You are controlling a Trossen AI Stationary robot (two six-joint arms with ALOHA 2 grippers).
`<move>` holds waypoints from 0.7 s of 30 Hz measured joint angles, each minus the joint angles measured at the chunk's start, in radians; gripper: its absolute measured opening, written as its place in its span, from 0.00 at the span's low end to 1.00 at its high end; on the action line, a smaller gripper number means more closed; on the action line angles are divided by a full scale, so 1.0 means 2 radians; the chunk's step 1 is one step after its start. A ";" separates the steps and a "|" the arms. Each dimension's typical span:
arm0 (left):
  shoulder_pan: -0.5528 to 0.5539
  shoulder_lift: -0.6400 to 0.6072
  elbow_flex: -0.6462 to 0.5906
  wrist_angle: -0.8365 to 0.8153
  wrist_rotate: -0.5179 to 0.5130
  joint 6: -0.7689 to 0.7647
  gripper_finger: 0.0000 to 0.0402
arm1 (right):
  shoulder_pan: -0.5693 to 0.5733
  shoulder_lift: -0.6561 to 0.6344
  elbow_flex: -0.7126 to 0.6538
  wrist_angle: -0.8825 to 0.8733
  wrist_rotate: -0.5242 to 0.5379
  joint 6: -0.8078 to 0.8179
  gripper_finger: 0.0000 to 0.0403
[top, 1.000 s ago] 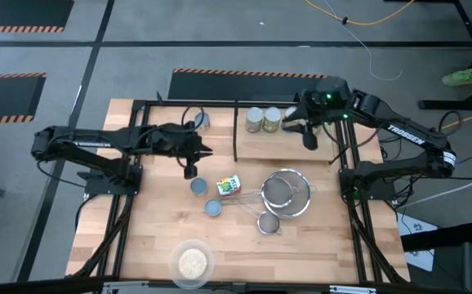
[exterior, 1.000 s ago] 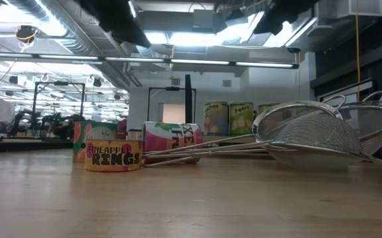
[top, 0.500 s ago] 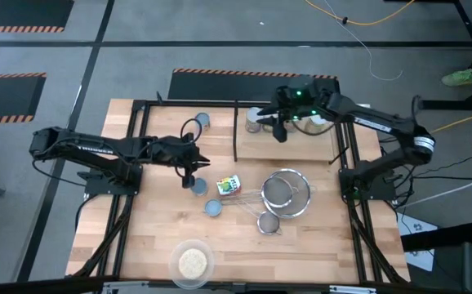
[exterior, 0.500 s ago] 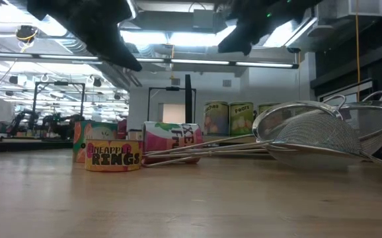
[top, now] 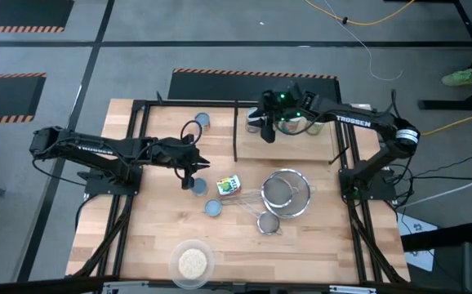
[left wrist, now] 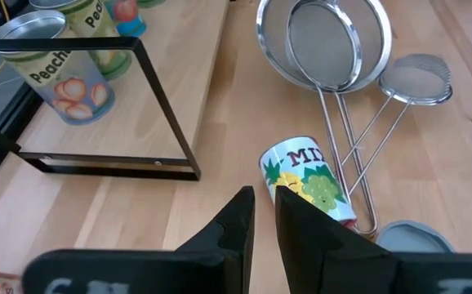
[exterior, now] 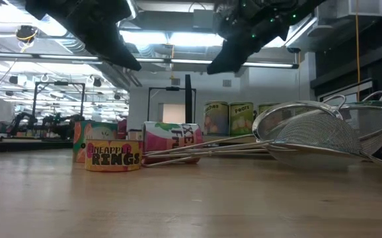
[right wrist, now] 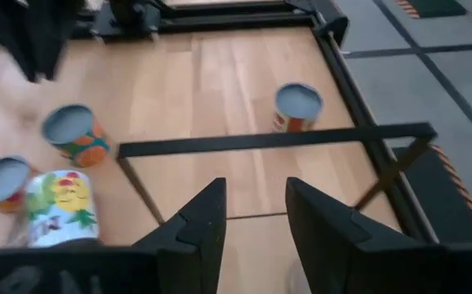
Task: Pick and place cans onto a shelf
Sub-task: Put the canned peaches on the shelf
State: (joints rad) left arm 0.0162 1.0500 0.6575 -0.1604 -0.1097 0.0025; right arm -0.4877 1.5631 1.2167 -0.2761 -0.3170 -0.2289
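My left gripper hangs empty, its fingers all but shut, well above a short silver-topped can that stands on the table. A second short can stands nearer. A labelled can lies on its side beside them. Another can stands at the far left, outside the shelf. My right gripper is open and empty above the shelf's left part, beside the cans that stand on the shelf's far side.
Three wire strainers lie right of the lying can, their handles beside it. A clear dish of grains sits near the front edge. The shelf's black rails stand up around the platform.
My right gripper has swung toward the table's left, from the shelf's right end to its left part, and still open. My left gripper has come down and a little toward the near edge, over the short can. No can has moved.
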 joint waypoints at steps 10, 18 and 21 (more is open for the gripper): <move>0.000 0.000 0.000 0.000 0.000 0.000 0.11 | 0.000 0.028 0.000 -0.002 0.070 -0.023 0.33; 0.000 0.000 0.000 -0.001 0.000 0.000 0.11 | 0.000 0.057 0.000 -0.002 0.076 -0.023 0.33; 0.000 0.000 0.000 -0.001 0.000 0.000 0.11 | 0.000 0.065 0.000 -0.002 0.079 -0.023 0.33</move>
State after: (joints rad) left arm 0.0162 1.0504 0.6575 -0.1623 -0.1101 0.0025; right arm -0.4877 1.6934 1.2167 -0.2793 -0.1599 -0.2745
